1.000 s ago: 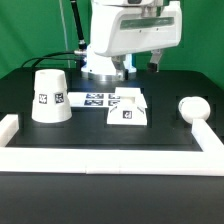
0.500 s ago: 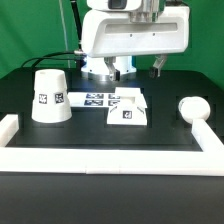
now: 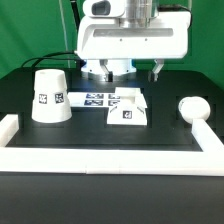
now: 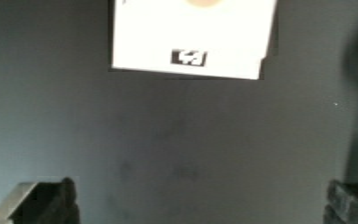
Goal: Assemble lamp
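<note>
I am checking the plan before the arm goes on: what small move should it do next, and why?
Probably bring the open gripper over the base. It hangs high, holds nothing, and in the wrist view the base is not yet between its fingers.

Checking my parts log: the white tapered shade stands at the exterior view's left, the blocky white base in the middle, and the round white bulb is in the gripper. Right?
No. The round white bulb lies on the black table at the exterior view's right, not in the gripper; the exterior view shows it. The rest holds.
</note>
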`<state>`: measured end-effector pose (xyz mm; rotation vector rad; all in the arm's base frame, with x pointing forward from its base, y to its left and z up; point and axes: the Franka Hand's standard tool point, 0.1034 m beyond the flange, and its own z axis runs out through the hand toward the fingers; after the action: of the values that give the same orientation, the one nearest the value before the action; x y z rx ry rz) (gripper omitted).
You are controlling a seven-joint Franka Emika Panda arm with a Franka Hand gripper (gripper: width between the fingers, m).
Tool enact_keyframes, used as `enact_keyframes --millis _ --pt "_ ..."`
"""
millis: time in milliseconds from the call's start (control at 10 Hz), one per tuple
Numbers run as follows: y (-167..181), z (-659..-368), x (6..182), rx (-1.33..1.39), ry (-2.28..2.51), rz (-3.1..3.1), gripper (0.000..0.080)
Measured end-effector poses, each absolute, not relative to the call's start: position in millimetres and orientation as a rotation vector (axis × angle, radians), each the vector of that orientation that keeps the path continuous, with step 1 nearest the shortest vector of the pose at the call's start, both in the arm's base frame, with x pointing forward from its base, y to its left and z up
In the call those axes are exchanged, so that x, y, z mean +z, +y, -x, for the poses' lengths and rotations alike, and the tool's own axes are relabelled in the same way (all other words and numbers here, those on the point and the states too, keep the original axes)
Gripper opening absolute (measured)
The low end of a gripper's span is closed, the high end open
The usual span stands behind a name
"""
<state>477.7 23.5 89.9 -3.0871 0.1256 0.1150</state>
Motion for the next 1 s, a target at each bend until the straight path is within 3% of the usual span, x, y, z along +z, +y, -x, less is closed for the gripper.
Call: enact_keyframes --millis 500,1000 --pt "24 -473 87.1 0.125 0.146 3.071 0.0700" --pt "19 -429 65.5 0.148 0.103 3.061 0.0700"
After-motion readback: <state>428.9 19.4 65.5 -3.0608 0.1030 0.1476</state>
